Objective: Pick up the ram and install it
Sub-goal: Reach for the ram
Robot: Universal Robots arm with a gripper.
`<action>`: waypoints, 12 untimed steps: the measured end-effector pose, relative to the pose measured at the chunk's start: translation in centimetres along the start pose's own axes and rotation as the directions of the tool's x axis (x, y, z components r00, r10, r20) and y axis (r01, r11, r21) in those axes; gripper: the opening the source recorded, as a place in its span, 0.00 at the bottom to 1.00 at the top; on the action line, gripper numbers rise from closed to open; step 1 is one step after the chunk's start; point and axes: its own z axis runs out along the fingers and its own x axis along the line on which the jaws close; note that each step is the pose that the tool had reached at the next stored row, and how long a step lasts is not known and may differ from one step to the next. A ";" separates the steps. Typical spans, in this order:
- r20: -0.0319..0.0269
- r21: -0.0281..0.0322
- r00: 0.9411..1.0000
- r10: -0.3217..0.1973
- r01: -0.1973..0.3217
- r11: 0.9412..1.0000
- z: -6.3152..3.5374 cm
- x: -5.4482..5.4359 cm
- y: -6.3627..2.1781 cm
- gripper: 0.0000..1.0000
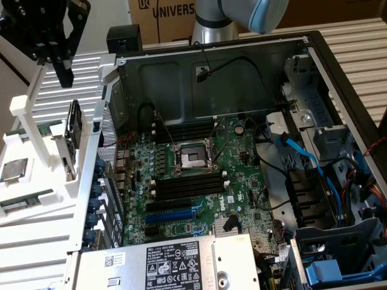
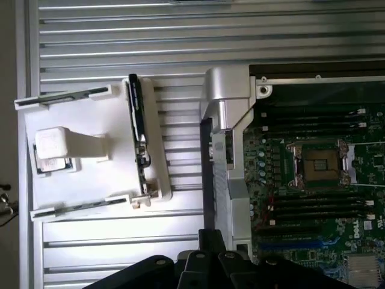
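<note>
The open computer case (image 1: 314, 78) lies on the slatted counter (image 1: 363, 36), its green motherboard (image 1: 199, 181) facing up. The motherboard carries an empty square processor socket (image 1: 192, 158) with long black memory slots (image 1: 187, 186) just beside it, all of them bare. A silver power supply (image 1: 175, 263) with a black label sits at the case's near edge. Beside the case, on the exterior view's left, stands a white parts rack (image 1: 45, 199). On this rack a square silver processor chip (image 1: 13, 170) lies flat, and the ram (image 1: 25, 201), a green stick, rests in a groove close to the chip, well apart from the case. The black gripper (image 1: 60, 63) hangs above the rack, touching nothing and holding nothing; I cannot tell how far apart its fingers stand.
</note>
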 end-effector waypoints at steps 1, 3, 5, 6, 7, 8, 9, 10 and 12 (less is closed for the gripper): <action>0.000 -0.001 1.000 0.000 0.000 1.000 -0.02 0.9 -0.06 0.10; 0.000 -0.002 1.000 -0.001 0.001 1.000 -0.04 3.2 -0.21 0.10; 0.000 -0.002 1.000 -0.001 0.001 1.000 -0.04 4.1 -0.27 0.10; 0.000 -0.002 1.000 -0.001 0.001 1.000 -0.04 4.5 -0.30 0.10; 0.000 -0.002 1.000 -0.001 0.001 1.000 -0.04 5.0 -0.33 0.10; 0.000 -0.002 1.000 -0.001 0.001 1.000 -0.04 5.4 -0.36 0.10; 0.000 -0.002 1.000 -0.001 0.001 1.000 -0.03 5.9 -0.38 0.10; 0.000 -0.002 1.000 -0.001 0.001 1.000 -0.03 6.3 -0.41 0.10; 0.000 -0.002 1.000 -0.001 0.001 1.000 -0.01 7.2 -0.46 0.10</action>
